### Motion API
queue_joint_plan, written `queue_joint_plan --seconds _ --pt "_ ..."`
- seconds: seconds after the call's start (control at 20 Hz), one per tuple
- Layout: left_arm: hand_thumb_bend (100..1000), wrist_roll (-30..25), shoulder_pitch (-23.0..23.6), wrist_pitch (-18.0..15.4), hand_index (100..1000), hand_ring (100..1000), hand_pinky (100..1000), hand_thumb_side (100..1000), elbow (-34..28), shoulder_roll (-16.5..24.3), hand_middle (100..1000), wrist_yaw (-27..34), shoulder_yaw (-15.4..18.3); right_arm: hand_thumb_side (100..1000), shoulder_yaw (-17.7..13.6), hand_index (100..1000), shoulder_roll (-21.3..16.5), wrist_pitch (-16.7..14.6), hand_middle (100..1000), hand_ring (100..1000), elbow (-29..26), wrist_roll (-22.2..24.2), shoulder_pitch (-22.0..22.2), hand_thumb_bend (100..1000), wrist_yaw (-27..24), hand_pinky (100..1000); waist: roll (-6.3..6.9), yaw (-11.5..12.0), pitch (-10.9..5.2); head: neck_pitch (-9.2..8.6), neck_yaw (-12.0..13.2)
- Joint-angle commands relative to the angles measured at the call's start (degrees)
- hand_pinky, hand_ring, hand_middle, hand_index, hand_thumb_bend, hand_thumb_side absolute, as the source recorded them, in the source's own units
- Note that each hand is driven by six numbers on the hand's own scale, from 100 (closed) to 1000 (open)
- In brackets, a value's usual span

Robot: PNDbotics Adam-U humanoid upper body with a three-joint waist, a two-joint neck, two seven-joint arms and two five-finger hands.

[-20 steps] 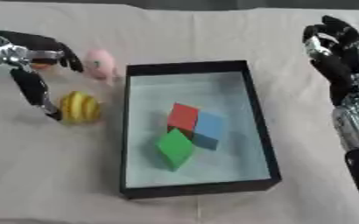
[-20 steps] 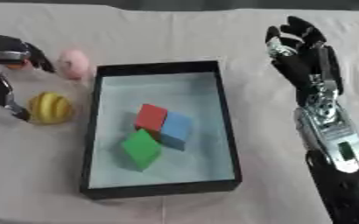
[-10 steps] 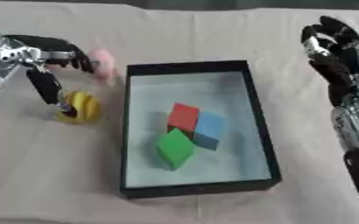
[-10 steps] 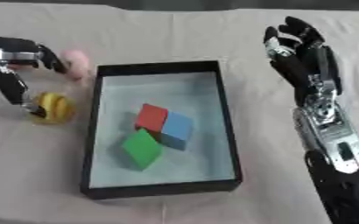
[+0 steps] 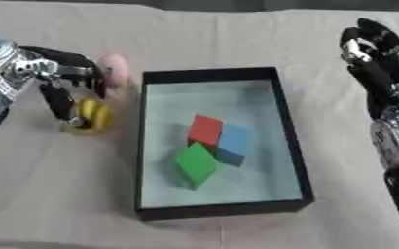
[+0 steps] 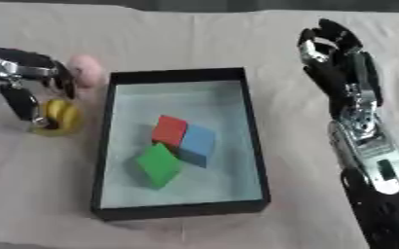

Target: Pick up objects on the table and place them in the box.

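Note:
A black box (image 5: 291,146) with a pale floor holds a red block (image 5: 206,130), a blue block (image 5: 234,143) and a green block (image 5: 194,163), all bunched together. Left of the box a yellow banana-like toy (image 5: 95,116) lies on the cloth. My left hand (image 5: 56,73) is over it, thumb down its left side and fingers curled onto its top. A pink rounded toy (image 5: 114,69) lies just behind, partly hidden by those fingers. At the right edge my right hand (image 6: 335,58) stands open, fingers up, away from everything.
A beige cloth (image 5: 58,185) covers the table. Bare cloth lies in front of the box, to its left front, and between the box and my right arm (image 6: 369,160).
My left hand has moved right and down onto the yellow toy, and its fingers have curled closer over it. The right hand has stayed put.

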Motion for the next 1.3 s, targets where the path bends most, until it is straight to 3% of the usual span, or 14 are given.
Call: queue_joint_plan --seconds 0.05,0.3,0.5,0.7,0.9,1.3 --pt "263 0.7 -0.8 0.0 598 719 671 100 -5.0 2.7 632 -0.5 0.4 302 -0.6 829 -0.6 -0.3 761 768 -0.5 0.0 -0.8 211 -0.3 797 0.16 -0.1 -1.25 0.33 0.1" --pt "265 0.3 -3.0 2.8 594 703 651 100 -20.6 5.7 621 3.7 3.6 301 -0.7 829 -0.9 -0.3 761 768 -0.6 0.0 -0.6 212 -0.2 797 0.38 0.2 -1.45 0.65 0.0" --pt "229 1.0 -7.8 7.3 580 692 626 100 -26.7 3.4 608 8.5 4.9 299 -1.1 829 -1.1 -0.4 761 768 -0.9 -0.4 -0.2 214 -0.3 797 0.38 0.5 -1.83 0.93 0.0" --pt "173 2.3 -12.9 8.7 569 674 600 100 -22.2 -4.9 597 8.8 1.8 299 -1.3 829 -0.7 -0.5 761 768 -1.0 -0.7 -0.2 215 -0.4 797 -0.04 0.6 -2.07 0.95 0.4" --pt "177 4.0 -14.7 6.8 571 673 599 100 -14.8 -11.6 596 6.1 -1.6 298 -1.1 829 -0.5 -0.6 761 769 -1.3 -0.6 -0.4 215 -0.5 797 -0.24 0.4 -2.04 0.83 0.8" --pt "291 6.5 -15.6 0.9 615 704 643 100 -3.4 -18.7 628 0.9 -5.5 296 -0.8 829 0.0 -0.6 761 769 -1.6 -0.4 -0.8 218 -0.6 797 -0.34 -0.1 -1.92 0.72 1.4"
